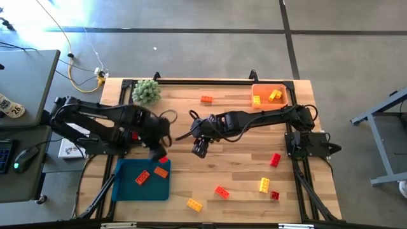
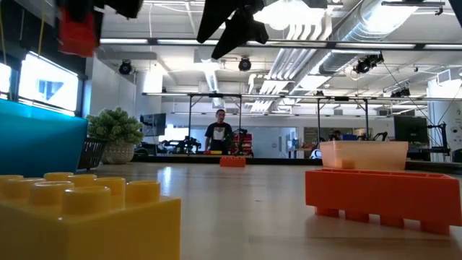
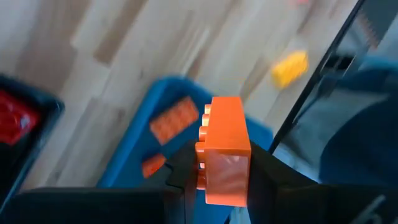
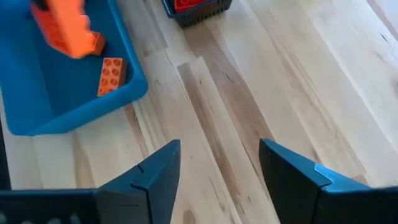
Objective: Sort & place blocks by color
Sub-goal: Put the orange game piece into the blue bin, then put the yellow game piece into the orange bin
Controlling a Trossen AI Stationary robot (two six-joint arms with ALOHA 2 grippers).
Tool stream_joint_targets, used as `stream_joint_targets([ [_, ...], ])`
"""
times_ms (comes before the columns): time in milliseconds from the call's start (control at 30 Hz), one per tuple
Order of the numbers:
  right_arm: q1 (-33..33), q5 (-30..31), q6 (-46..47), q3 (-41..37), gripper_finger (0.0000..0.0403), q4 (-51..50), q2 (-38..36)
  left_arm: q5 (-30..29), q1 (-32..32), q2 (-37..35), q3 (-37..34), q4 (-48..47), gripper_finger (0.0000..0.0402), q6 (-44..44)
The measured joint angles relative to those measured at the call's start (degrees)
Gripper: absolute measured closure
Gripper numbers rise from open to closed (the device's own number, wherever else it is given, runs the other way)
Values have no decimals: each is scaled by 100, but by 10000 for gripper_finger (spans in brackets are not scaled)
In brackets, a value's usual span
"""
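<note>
Bright, even light falls on the bench (image 1: 235, 165) from above, and a patch of white glare washes out the floor (image 1: 95, 16) at the top left of the high view. In the low view, ceiling lamps (image 2: 292, 14) blow out to white and windows (image 2: 43, 87) glow at left; the yellow brick (image 2: 86, 217) and orange brick (image 2: 382, 195) nearest the lens are soft (far too close to focus). The left arm (image 1: 121, 124) smears with motion blur from overhead. The left wrist view's background is hazy, the orange brick (image 3: 224, 149) between the fingers sharp.
</note>
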Motion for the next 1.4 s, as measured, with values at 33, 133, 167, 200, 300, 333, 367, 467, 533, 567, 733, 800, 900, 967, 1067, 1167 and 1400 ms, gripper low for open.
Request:
stream_joint_targets([
  [33,0,2,26,0,199,-1,0,0,-149,0,2,-96,326,-2],
  [133,0,14,25,0,199,-4,0,-46,-550,6,0,-274,326,-4],
  [167,0,41,25,0,199,-3,0,-65,-668,11,2,-281,326,-8],
  [200,0,70,28,0,199,-6,0,-79,-786,15,1,-296,326,-39],
  [300,0,124,28,0,199,-18,0,-285,-1085,74,0,-293,326,-206],
  [333,0,157,30,0,199,-32,0,-356,-1164,116,0,-293,326,-258],
  [367,0,161,28,0,199,-49,0,-380,-1223,164,0,-285,326,-289],
  [467,0,184,28,0,199,-102,0,-402,-1374,307,0,-222,326,-313],
  [533,0,183,30,0,199,-107,0,-421,-1475,461,0,-161,325,-316],
  [567,0,181,30,0,199,-109,0,-417,-1520,547,0,-144,324,-313],
  [733,0,174,154,2,199,-111,0,-346,-1641,1017,-4,-153,308,-284],
  [800,0,160,152,2,199,-111,0,-309,-1643,1189,-4,-164,298,-268],
  [900,0,138,157,4,199,-125,0,-306,-1643,1397,-7,-222,283,-197],
  [967,9,84,175,4,199,-172,0,-301,-1641,1490,-7,-251,274,-91],
  [1067,65,110,314,4,199,-284,0,-246,-1641,1571,-7,-313,260,-20],
  [1167,160,231,527,4,199,-473,0,-218,-1641,1583,-7,-342,250,75],
  [1400,524,552,1221,7,199,-1134,0,-338,-1599,1487,-4,-344,248,86],
])
